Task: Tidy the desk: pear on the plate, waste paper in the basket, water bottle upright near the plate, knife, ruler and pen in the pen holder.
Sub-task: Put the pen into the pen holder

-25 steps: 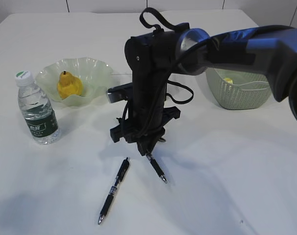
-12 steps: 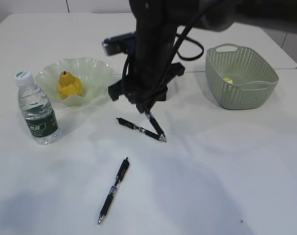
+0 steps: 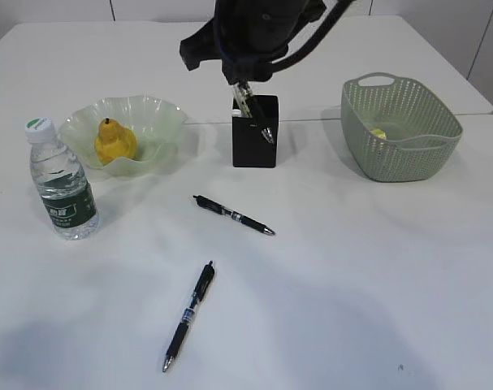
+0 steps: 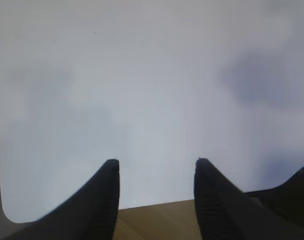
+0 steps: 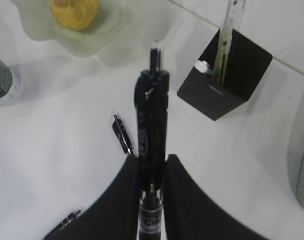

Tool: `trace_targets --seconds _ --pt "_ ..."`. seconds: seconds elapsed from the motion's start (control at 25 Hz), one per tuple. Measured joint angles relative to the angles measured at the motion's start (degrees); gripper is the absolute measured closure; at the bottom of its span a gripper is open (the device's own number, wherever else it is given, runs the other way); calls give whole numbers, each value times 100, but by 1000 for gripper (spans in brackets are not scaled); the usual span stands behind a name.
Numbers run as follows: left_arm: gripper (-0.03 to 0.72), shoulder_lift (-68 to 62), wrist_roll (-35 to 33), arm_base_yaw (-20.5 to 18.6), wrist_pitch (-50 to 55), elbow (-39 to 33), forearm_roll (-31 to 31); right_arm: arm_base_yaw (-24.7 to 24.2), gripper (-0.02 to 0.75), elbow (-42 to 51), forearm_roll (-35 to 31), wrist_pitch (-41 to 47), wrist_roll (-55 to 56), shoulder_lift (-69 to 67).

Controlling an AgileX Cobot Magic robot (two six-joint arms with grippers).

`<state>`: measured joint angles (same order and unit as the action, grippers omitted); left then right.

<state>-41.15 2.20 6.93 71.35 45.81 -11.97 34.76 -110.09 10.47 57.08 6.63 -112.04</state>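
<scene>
While one pen hangs gripped, two pens lie.

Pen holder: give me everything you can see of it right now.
The pen holder is a matte black square cup, plastic by the look, standing upright on the white desk between the plate and the basket, touching neither. The right wrist view shows its open top holding the clear ruler, which sticks well above the rim, and a yellowish tool with a white end beside it. The right claw hangs over it, shut on a black pen whose tip crosses the holder's front in the exterior view.
</scene>
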Motion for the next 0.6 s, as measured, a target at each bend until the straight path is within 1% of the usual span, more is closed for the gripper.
trace_targets --seconds 0.2,0.32,0.4,0.6 --pt "348 0 0 0 0 0 -10 0 624 672 165 -939 13 306" --pt "348 0 0 0 0 0 -10 -14 624 1325 405 -1710 16 617" --pt "348 0 0 0 -11 0 -10 -94 624 1862 482 -2330 26 852" --pt "348 0 0 0 -188 0 -10 -478 624 2779 542 -3872 38 1130"
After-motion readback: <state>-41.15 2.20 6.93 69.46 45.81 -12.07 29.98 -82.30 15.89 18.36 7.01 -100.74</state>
